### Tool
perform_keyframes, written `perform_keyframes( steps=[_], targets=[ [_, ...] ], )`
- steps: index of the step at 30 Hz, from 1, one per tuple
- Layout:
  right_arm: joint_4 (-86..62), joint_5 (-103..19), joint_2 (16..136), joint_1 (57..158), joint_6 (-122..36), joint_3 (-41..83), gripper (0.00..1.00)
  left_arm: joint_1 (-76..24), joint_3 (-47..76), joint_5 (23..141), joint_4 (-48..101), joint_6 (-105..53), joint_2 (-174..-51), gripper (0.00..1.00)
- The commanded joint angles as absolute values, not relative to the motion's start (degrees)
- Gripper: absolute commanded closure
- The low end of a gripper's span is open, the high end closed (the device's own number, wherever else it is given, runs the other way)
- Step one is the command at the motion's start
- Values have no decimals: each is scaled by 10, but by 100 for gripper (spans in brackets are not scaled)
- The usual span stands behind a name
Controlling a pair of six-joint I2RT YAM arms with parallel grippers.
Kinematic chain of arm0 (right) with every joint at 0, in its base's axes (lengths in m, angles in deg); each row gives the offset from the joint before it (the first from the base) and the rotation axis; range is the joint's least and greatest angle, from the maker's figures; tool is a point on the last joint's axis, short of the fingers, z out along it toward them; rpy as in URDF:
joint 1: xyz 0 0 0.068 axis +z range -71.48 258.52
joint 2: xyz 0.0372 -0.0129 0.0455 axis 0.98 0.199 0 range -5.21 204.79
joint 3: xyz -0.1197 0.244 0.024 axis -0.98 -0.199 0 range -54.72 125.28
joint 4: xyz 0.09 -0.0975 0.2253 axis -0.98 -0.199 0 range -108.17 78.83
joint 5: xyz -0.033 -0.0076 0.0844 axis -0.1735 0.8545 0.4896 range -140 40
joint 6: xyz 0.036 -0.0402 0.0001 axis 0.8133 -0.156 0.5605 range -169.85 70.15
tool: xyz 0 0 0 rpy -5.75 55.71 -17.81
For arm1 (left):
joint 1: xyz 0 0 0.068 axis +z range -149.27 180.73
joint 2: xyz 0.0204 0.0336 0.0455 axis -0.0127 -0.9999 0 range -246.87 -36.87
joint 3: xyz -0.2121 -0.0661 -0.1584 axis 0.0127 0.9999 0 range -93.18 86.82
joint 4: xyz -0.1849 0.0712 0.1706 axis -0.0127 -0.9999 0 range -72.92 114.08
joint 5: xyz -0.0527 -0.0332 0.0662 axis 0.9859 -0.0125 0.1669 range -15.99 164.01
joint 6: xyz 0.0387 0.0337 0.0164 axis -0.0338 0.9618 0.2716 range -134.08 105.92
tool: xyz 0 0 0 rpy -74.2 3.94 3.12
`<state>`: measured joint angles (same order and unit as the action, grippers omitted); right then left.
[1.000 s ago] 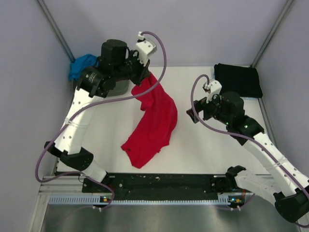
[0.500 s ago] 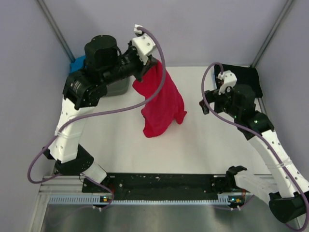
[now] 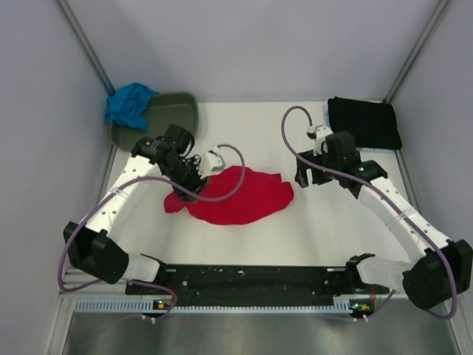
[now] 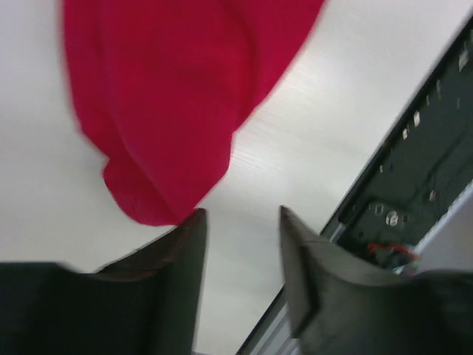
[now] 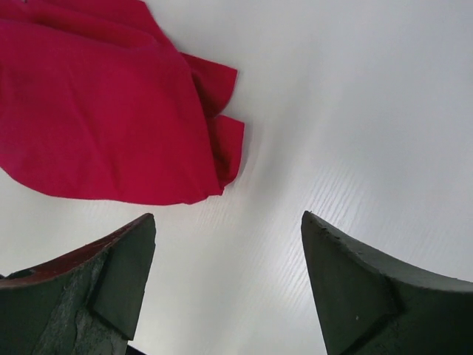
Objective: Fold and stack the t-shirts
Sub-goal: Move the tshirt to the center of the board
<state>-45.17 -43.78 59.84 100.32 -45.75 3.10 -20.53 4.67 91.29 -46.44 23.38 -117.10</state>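
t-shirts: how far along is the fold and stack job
Done: the black shirt lies folded at the far right. In hand: the red shirt lies crumpled mid-table, left pincer and right pincer open by it. Left: folding it, the blue shirt bunched at the tub, and stacking.

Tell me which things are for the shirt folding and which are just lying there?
For the job:
red t-shirt, crumpled in the middle
black t-shirt, folded, far right
blue t-shirt, bunched, far left

Just lying about:
grey-green tub

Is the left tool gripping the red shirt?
No, the left tool is open over bare table, and the red shirt lies just beyond it.
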Motion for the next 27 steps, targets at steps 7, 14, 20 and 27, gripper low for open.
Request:
perform_keyframes(
  steps=[7, 14, 20, 27],
  targets=[
    [-424, -434, 772, 1010, -431, 104, 24, -205, 244, 924, -457, 305, -1110, 41],
    [-419, -447, 919, 1006, -396, 166, 37, -159, 246, 926, -246, 148, -1160, 42],
    [-401, -425, 958, 990, -350, 150, 44, -159, 250, 976, -177, 145, -1224, 40],
    [-352, -361, 1000, 987, -324, 122, 50, -159, 258, 964, -139, 172, -1292, 17]
  ],
)
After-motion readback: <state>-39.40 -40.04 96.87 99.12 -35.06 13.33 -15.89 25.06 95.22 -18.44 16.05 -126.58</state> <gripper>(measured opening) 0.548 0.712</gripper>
